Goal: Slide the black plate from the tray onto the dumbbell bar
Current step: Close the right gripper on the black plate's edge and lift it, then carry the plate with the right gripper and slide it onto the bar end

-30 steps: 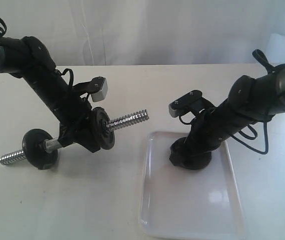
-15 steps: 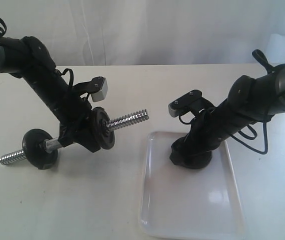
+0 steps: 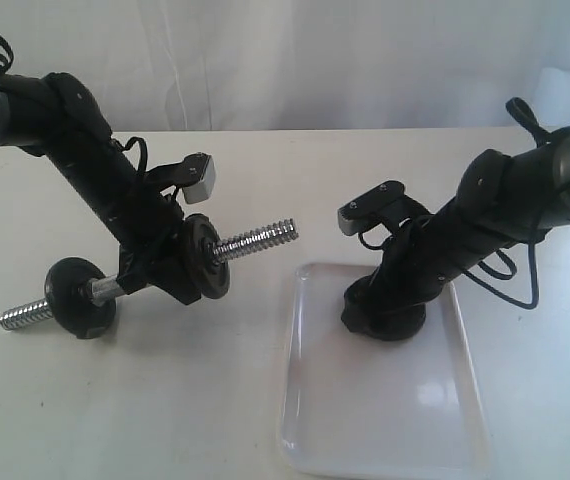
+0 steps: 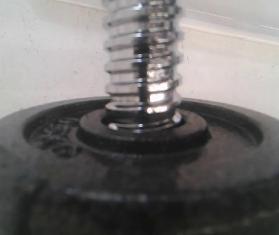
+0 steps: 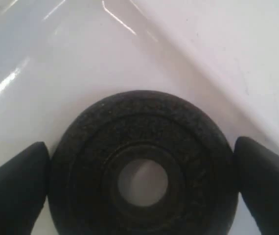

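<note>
Right wrist view is showing us the black plate (image 5: pixel 144 122) lying flat on the tray (image 5: pixel 81 54), with the right claw (image 5: pixel 142 181) standing wide around it. Its fingers (image 5: pixel 12 191) are meeting the rim on opposite sides, so we are reading it as gripping the disc, which is not yet leaving the tray. Across the surface (image 3: pixel 165 400), the left claw (image 3: pixel 160 275) is clamping the dumbbell bar (image 3: pixel 255 240) between two mounted discs (image 3: pixel 208 258). It is holding the bar tilted, with the free threaded end rising toward the tray. We are judging the plate to be rigid cast metal, heavy for its size. Its pebbled face is offering some friction, while the glossy tray beneath is looking slippery enough to let it skate. We are taking the outer rim, across the full diameter, as the place to hold, since that is keeping the central hole clear. We are expecting the coarse threads to snag the hole's edge unless the plate is staying square to the bar.
</note>
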Action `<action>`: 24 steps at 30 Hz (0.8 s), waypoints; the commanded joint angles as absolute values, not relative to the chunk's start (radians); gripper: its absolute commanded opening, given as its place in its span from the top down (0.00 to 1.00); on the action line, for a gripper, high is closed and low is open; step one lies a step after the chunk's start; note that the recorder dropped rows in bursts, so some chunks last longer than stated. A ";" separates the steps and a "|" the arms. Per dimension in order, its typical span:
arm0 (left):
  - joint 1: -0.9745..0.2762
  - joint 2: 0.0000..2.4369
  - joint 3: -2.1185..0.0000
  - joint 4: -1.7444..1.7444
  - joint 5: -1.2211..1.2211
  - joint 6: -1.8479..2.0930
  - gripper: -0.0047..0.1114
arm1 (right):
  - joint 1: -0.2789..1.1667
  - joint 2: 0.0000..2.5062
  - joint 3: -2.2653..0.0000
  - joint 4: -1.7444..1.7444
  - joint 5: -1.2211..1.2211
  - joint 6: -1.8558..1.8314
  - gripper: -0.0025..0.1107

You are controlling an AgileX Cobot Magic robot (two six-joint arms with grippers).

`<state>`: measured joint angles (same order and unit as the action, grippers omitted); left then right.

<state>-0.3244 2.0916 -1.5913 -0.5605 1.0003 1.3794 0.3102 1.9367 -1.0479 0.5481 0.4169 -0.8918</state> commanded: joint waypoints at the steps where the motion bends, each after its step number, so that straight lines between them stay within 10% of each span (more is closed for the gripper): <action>1: -0.319 2.036 -1.601 -0.672 1.064 1.388 0.96 | 0.311 1.910 -1.037 0.550 0.508 -0.886 0.98; 24: -0.319 2.036 -1.601 -0.672 1.046 1.388 0.96 | 0.117 1.866 -1.129 1.210 0.953 -1.188 0.98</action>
<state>-0.3244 2.0916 -1.5913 -0.5605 0.9899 1.3794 0.1442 1.8901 -1.1181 1.0705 0.8739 -1.1089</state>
